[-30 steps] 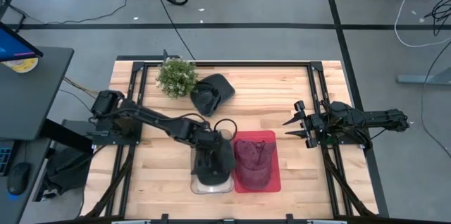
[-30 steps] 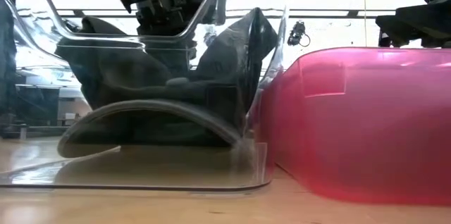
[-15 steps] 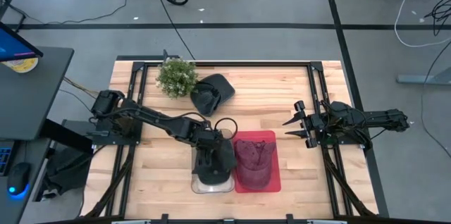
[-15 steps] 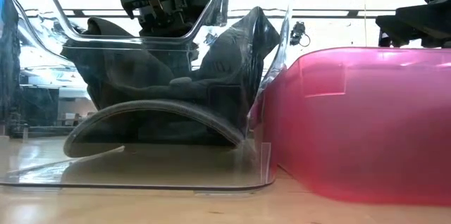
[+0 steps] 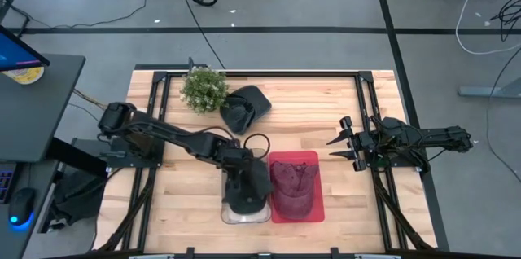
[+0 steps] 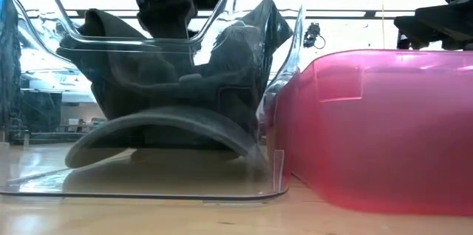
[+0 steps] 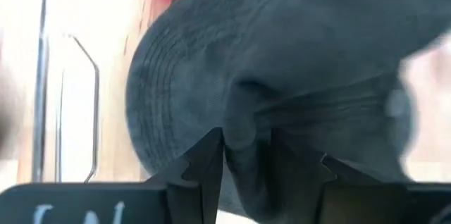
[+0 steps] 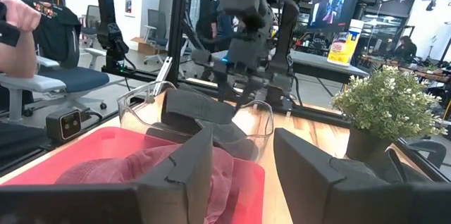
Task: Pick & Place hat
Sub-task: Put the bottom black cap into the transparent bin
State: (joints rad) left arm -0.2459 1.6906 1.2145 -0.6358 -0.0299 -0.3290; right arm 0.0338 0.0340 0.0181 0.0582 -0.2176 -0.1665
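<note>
A dark grey hat [image 6: 170, 94] sits in a clear bin [image 6: 290, 50] near the table's front, its brim [image 6: 162, 128] on the bin floor. My left gripper [image 5: 244, 179] reaches down into that bin and is partly open at the hat's crown; it also shows in the low view [image 6: 171, 13]. A maroon hat [image 5: 293, 186] lies in the red bin [image 5: 316, 161] just to the right. A black hat [image 5: 244, 106] lies on the table at the far side. My right gripper [image 5: 335, 147] is open and empty at the table's right. My left gripper is partly open around a raised fold of the hat's crown [image 7: 246, 122], coming from above and pointing down. The crown bunches up on both sides of the gripper. The hat's brim rests on the clear bin's floor.
A potted plant [image 5: 203, 88] stands at the far left beside the black hat. The red bin touches the clear bin's right wall. Bare wood lies between the bins and my right gripper. A person's arm [image 8: 17, 20] shows in the room beyond.
My left gripper has risen a little over the grey hat. The crown has bunched up higher around the gripper, while the brim has stayed on the bin floor. The clear bin has shifted slightly.
</note>
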